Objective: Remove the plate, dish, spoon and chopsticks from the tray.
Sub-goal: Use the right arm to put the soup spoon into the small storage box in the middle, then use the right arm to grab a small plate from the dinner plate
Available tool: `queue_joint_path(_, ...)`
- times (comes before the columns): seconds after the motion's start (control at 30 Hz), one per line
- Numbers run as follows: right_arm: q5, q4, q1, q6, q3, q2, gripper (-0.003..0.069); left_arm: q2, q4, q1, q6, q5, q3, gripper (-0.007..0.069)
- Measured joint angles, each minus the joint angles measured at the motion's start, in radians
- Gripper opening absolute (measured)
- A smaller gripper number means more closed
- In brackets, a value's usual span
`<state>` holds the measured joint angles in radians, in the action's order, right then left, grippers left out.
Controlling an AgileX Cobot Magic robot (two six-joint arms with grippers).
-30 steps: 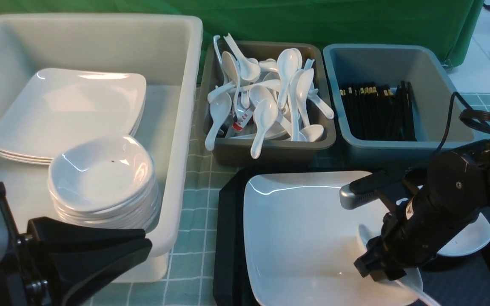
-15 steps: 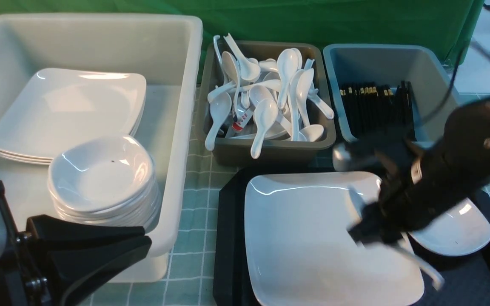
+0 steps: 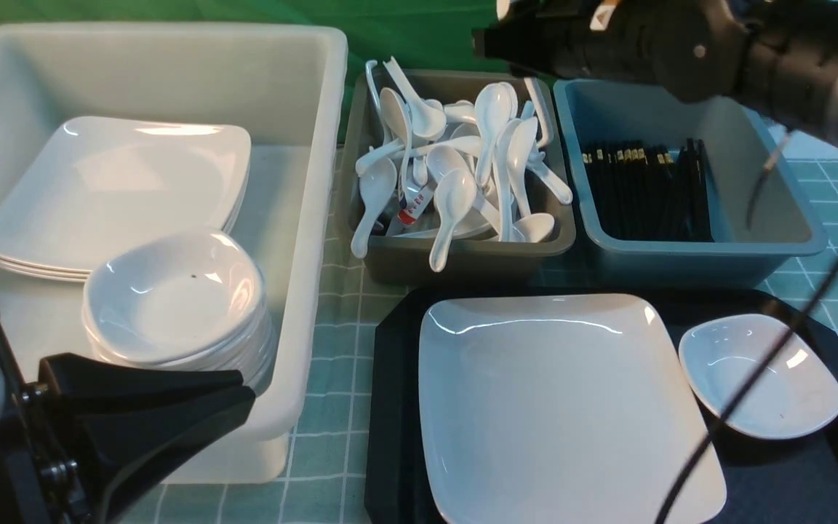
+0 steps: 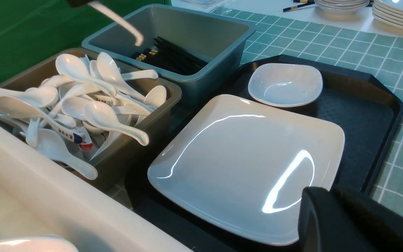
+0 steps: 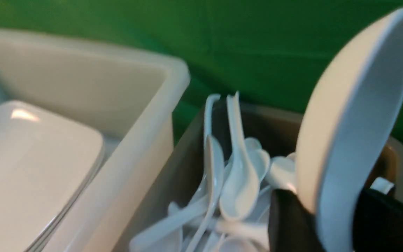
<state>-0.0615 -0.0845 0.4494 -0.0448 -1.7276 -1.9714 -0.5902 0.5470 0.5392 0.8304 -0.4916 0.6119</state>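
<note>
Front view first: the right gripper (image 3: 524, 62) has swung up from low over the plate (image 3: 564, 407) to the far side, above the brown bin (image 3: 463, 255) heaped with white spoons (image 3: 455, 189). The spoon (image 3: 540, 109) hangs from it, handle down, over that bin's right edge. So the spoon is off the tray (image 3: 390, 407), where the plate and, just beside it on the right, the dish (image 3: 761, 378) lie untouched. The only chopsticks (image 3: 644, 189) in sight lie bundled in the blue-grey bin (image 3: 681, 255), none on the tray. The left gripper (image 3: 233, 399) waits high beside the white tub (image 3: 310, 218), jaws pressed together on nothing. Left wrist view: plate and dish sit on the tray, close but not touching, and the spoon's handle dangles from a dark shape above where the two bins meet. Right wrist view: blurred, yet the spoon's bowl stands up between the two black jaws, which appear to pinch it at the neck, with the white spoons below. My reading is that the spoon's carry is nearly finished and only its release into the brown bin remains, after which plate and dish want moving to the tub
</note>
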Motion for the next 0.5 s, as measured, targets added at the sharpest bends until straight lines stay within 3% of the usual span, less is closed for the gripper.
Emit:
queue_joint_path(0.03,-0.038,0.000,-0.011,-0.026,-0.065,-0.052,0.0445,0.000,-0.001,0.000,0.000,0.000,0.000,0.0013)
queue_joint_path(0.1,-0.102,0.002,-0.018,-0.030,-0.106,-0.080,0.0564,0.000,-0.003,0.000,0.000,0.000,0.000,0.0013)
queue_joint_path(0.17,-0.159,0.007,-0.021,-0.028,-0.117,-0.081,0.0615,0.000,-0.003,0.000,0.000,0.000,0.000,0.0013)
queue_joint_path(0.23,-0.205,0.010,-0.023,-0.027,-0.123,-0.067,0.0615,0.000,-0.004,0.000,0.000,0.000,0.000,0.0013)
queue_joint_path(0.33,-0.295,0.022,-0.024,0.002,-0.123,-0.021,0.0542,0.000,-0.006,0.000,0.000,0.000,0.000,0.0013)
queue_joint_path(0.37,-0.369,0.029,-0.026,0.045,-0.123,0.023,0.0461,0.000,-0.007,0.000,0.000,0.000,0.000,0.0013)
queue_joint_path(0.47,-0.522,0.039,-0.026,0.142,-0.127,0.105,0.0310,0.000,-0.010,0.000,0.000,-0.001,0.000,0.0013)
queue_joint_path(0.5,-0.662,0.055,-0.026,0.201,-0.130,0.175,0.0190,0.000,-0.010,0.000,0.000,-0.007,0.000,0.0013)
